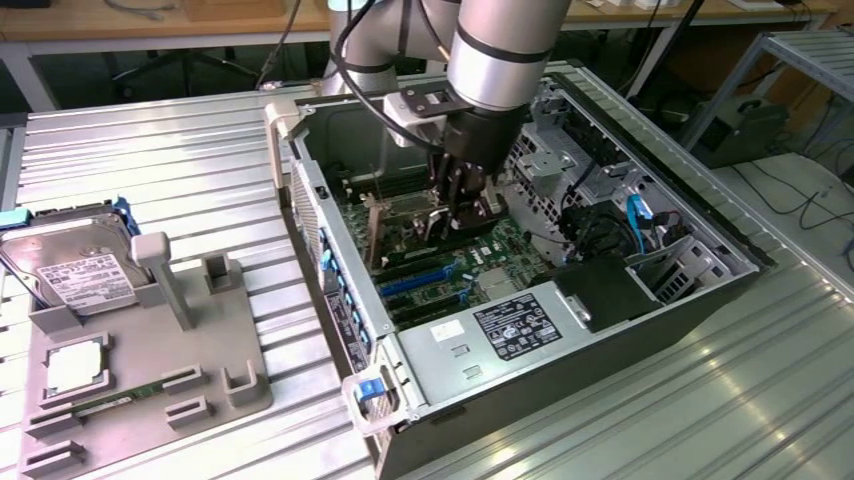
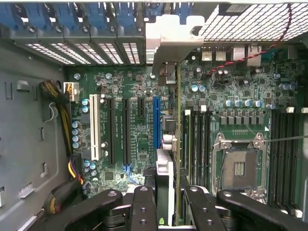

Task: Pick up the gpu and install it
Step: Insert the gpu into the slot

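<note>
My gripper [image 1: 461,212] reaches down into the open computer case [image 1: 727,235] and is shut on the gpu [image 1: 400,212]. The card hangs on edge above the motherboard. In the wrist view the gpu [image 2: 178,144] shows edge-on as a thin dark board running away from my gripper [image 2: 169,204]. Its silver bracket [image 2: 166,45] sits at the far end, by the case's rear slot openings. The black fingers [image 2: 144,207] press it from both sides. The card lies just beside the blue expansion slot [image 2: 156,125], on the side of the memory slots; I cannot tell whether it touches the board.
A grey fixture [image 1: 200,345] on the exterior view's left holds a silver hard drive [image 1: 74,265] and a square CPU chip [image 1: 76,365]. Inside the case are the power supply [image 1: 514,325], cables [image 1: 638,215], the CPU socket [image 2: 239,168] and blue rear clips [image 2: 77,17].
</note>
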